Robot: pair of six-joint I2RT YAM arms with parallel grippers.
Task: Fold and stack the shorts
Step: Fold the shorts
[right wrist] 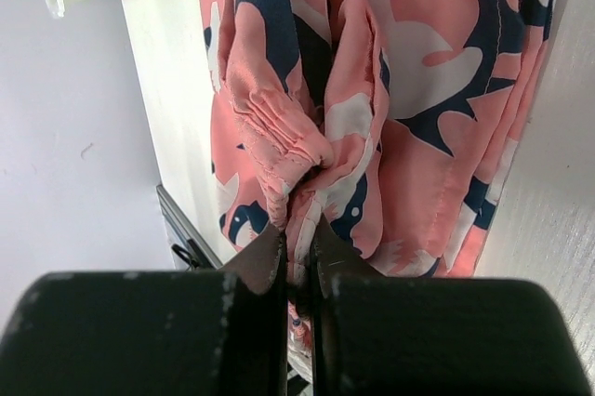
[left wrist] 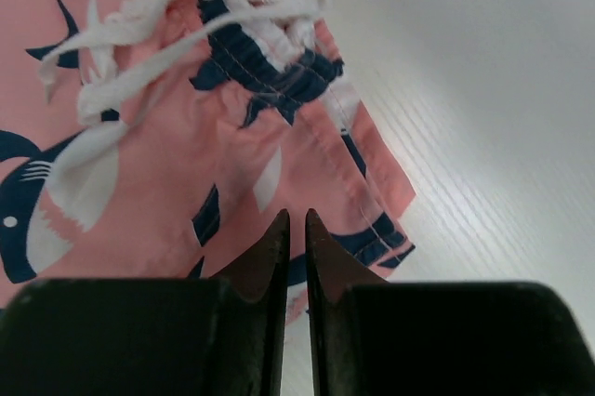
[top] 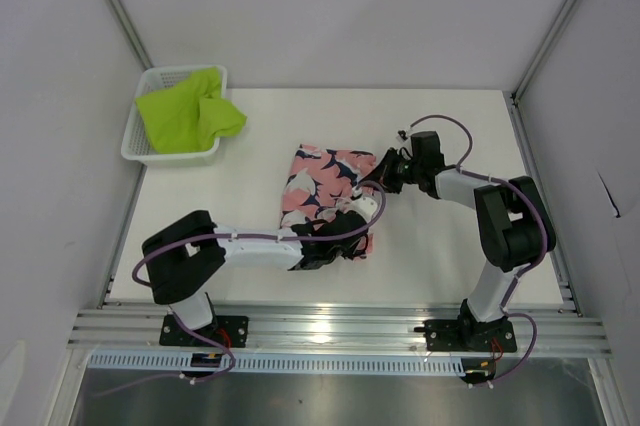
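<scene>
Pinching a bunched edge of the pink shorts [top: 320, 186] tight in the right gripper [right wrist: 297, 233] for folding, left gripper [left wrist: 296, 219] nearly shut at their lower right, grip unclear.

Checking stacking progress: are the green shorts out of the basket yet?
No, the green shorts lie bunched in the basket, with one part draped over its rim.

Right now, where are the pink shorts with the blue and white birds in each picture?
Top external: the coral-pink printed cloth shorts lie mid-table.
Left wrist: they fill the upper left.
Right wrist: bunched, they fill the centre.
Shared landmark: the white table under them.
</scene>
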